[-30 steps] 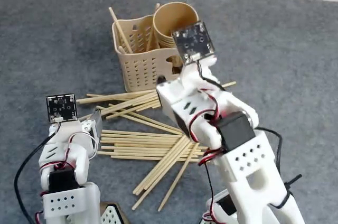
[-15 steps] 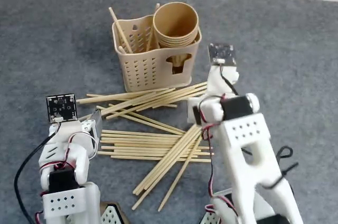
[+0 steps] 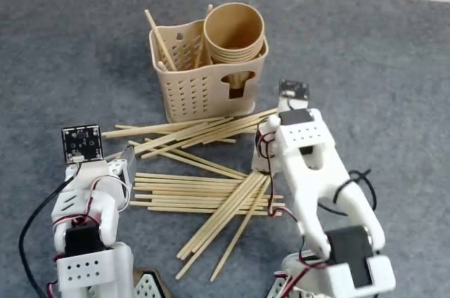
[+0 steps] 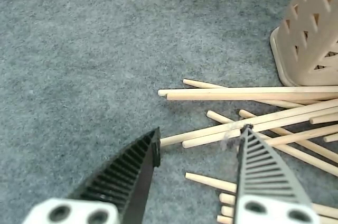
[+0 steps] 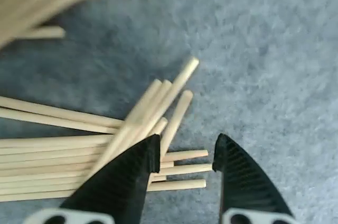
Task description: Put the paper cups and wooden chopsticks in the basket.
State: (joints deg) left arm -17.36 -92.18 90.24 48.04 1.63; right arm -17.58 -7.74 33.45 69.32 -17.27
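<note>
Right arm (image 3: 309, 164): I pulled back from the basket (image 3: 204, 91) and dropped toward the table.
Right gripper (image 5: 185, 147): now low over the chopsticks' (image 5: 134, 123) ends.

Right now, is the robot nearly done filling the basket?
Not nearly. Done: the cups sit stacked in the basket, with a few chopsticks standing beside them. In hand: nothing; the right gripper hangs open over stick ends in the pile, and the left gripper is open too. Left: that whole pile on the table goes in.
</note>
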